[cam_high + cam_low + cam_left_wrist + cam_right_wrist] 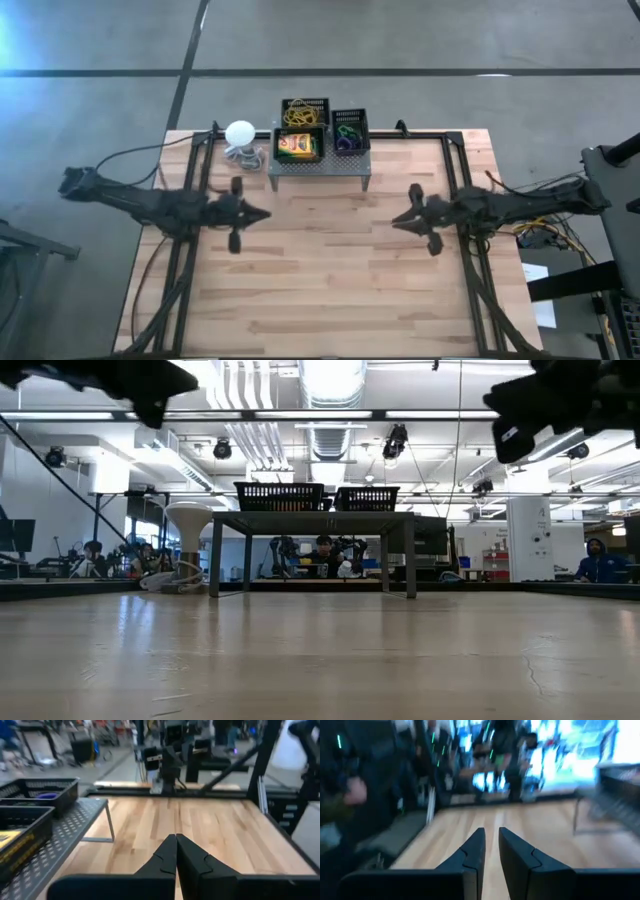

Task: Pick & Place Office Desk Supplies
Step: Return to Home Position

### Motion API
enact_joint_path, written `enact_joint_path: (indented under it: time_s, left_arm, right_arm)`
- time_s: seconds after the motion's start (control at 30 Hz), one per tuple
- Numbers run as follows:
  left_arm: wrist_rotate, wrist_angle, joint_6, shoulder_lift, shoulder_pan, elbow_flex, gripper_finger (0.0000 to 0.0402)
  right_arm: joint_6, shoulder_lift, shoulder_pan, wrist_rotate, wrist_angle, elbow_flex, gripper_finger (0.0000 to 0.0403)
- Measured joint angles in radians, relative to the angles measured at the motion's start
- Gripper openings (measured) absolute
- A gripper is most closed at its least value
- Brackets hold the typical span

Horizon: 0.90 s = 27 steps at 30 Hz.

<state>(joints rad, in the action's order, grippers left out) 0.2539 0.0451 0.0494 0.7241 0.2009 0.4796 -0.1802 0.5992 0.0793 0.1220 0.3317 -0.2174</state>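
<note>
Nearest me, the front of the desk [330, 300] is bare wood. Halfway back, the two arms reach in from the side edges and face each other, both held above the surface.

The left gripper [262, 213] has its fingers pressed together on nothing. The right gripper [397, 221] shows a narrow slit of wood between its fingers in its own wrist view, so it is slightly apart and empty too. I read this as both arms still moving, with the sorting done or nearly done.

At the middle of the desk's far edge is the grey stand [320, 168], and every supply I can find is on it:
- **Front left tray** [276, 146]: holds the yellow-and-green boxes [298, 147].
- **Rear left tray** [305, 101]: directly behind the first, holds the tan rubber bands [300, 117] in a loose tangle.
- **Right tray** [351, 112]: holds the purple and green rings [347, 135].

A white lamp with a cord [240, 132] sits just left of the stand.

If I had to pick anything up again, this is how I would expect each to handle:
- **Bands:** nearly weightless and limp. I would pinch one strand where it lifts off the mesh and expect others to drag along with it.
- **Boxes:** they look light and stiff, so I would grip one across its narrow sides.
- **Rings:** small and probably slippery, so I would close across the rim rather than on the flat.
- **Trays:** rigid mesh, best taken by one wall.

Beyond the desk, people sit at workstations [322, 550] in the room.
</note>
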Motion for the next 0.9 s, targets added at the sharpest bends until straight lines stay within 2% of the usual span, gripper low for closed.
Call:
enact_joint_path:
  time_s: [0.1, 0.3, 0.43, 0.6, 0.7, 0.83, 0.9]
  left_arm:
    - [0.1, 0.016, 0.011, -0.1, 0.09, -0.064, 0.0005]
    - [0.098, 0.01, 0.0, -0.286, 0.091, -0.168, 0.0005]
    - [0.026, -0.014, -0.008, -0.432, 0.052, -0.224, 0.0005]
    - [-0.032, -0.214, -0.015, -0.618, -0.054, -0.231, 0.0003]
    - [-0.106, -0.311, -0.015, -0.726, -0.134, -0.232, 0.0003]
    - [-0.271, -0.299, -0.032, -0.71, -0.214, -0.235, 0.0002]
    - [-0.321, -0.282, -0.052, -0.7, -0.236, -0.239, 0.0003]
  right_arm:
    - [-0.017, -0.125, -0.014, -0.021, 0.064, 0.068, 0.0052]
    - [-0.022, -0.344, -0.017, -0.076, 0.065, 0.171, 0.0052]
    - [-0.027, -0.469, -0.017, -0.098, -0.008, 0.208, 0.0052]
    - [0.017, -0.593, -0.017, -0.157, -0.121, 0.208, 0.0052]
    - [0.041, -0.597, -0.016, -0.19, -0.151, 0.208, 0.0052]
    - [0.05, -0.57, -0.017, -0.232, -0.195, 0.208, 0.0052]
    - [0.05, -0.564, -0.016, -0.228, -0.206, 0.208, 0.0052]
